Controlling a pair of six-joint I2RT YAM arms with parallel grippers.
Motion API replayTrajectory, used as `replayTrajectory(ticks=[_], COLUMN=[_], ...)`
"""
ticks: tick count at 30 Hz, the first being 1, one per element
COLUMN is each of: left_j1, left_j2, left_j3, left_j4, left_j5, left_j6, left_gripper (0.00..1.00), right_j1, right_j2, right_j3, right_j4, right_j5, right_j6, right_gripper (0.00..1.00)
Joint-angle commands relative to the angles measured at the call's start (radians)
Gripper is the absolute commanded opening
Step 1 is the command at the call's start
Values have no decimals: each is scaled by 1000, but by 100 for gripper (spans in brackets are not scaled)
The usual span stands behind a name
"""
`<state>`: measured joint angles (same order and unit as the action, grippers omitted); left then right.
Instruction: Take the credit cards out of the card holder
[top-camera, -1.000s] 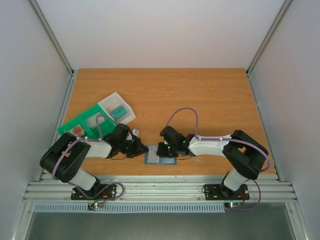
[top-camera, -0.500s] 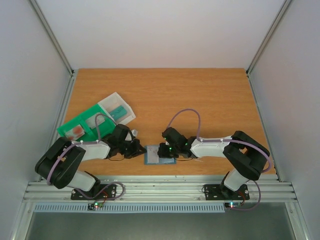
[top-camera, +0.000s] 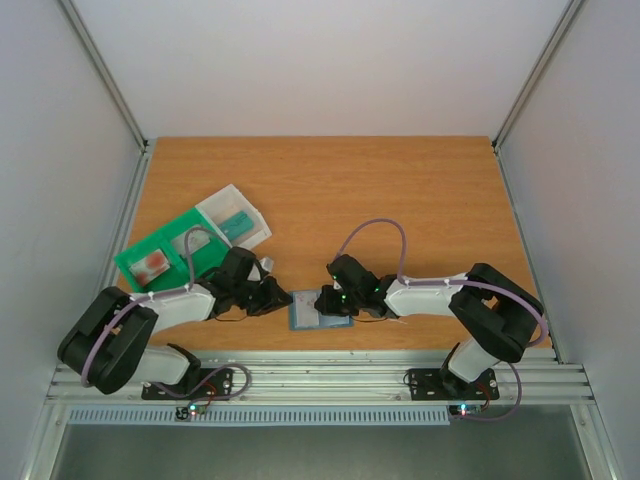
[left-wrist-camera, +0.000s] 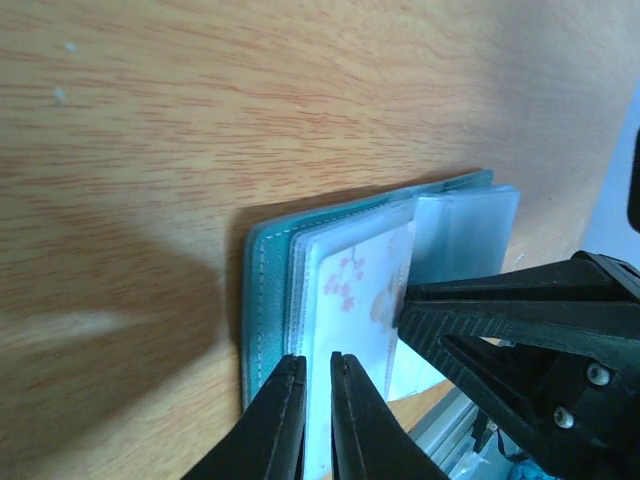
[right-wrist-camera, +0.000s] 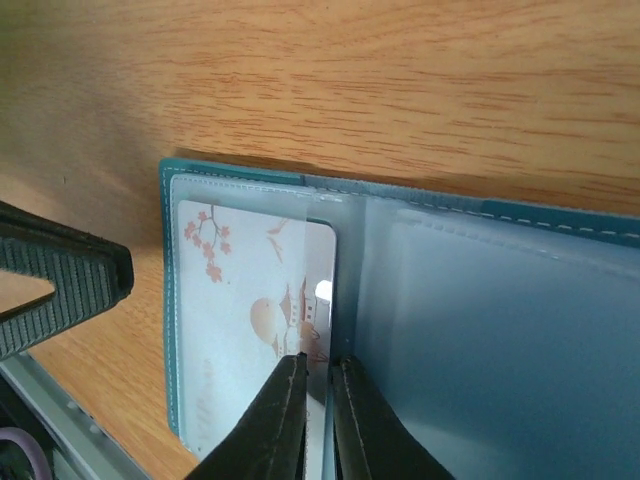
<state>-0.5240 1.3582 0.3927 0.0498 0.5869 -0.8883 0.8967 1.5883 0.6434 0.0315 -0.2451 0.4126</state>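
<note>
At the near edge of the table, between the two arms, we see the card holder lying open and flat. Our left gripper has its fingers almost together, just above the holder's clear sleeves. Our right gripper is nearly closed too, nipping the edge of a whitish credit card with blossoms and a red round mark. That card sits in its pocket on the leaf nearer the left gripper.
</note>
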Motion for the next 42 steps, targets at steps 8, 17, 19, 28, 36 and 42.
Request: replayTrajectory(ticks=[8,17,19,28,36,42], left_j1=[-5,-22,-30,-37,-37,-37], left_j2=[-3,83,94,131,134,136], left_j3=[6,15,26,36,37,35], left_j4=[80,143,132,46,-1,-2], left_j5=[50,90,87,23,-25,-34], left_j6=[-33,-34,-24,28,61,63], left_gripper=[5,5,5,4,4,4], right_j1=[-5,-5,-6,-5,-5,-5], right_j2=[-4,-4,-2,-4,-18,-36], right_j3=[-2,-3,-2,-12,-19,-27], right_j4=[12,-1,0,-2,10,14], right_j5=[1,9,9,13,12,14], right_j6=[24,26,28,28,22,20], right_gripper=[13,13,13,12,7,1])
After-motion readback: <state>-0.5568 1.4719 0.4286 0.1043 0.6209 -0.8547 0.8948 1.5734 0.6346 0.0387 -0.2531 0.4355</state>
